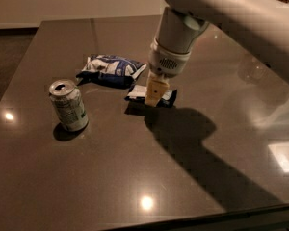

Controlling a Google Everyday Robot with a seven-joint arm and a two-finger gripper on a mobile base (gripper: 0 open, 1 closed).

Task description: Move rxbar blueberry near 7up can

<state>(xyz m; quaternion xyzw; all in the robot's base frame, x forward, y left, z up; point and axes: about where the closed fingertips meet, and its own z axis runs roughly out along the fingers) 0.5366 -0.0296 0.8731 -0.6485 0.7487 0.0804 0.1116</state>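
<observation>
From my seat, the can [67,106] stands upright at the left of the dark table [221,143]. Right of it and further back lies a blue-and-white chip bag [111,70]. Just in front of the bag's right end sits the bar [136,94], apart from the can. My gripper [153,97] reaches down from above and pinches its middle.

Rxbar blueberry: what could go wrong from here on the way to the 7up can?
The end effector is clamped on the rxbar blueberry, right beside the chip bag; sliding toward the 7up can could snag the bag. The can stands upright, so an overshoot could tip it.
</observation>
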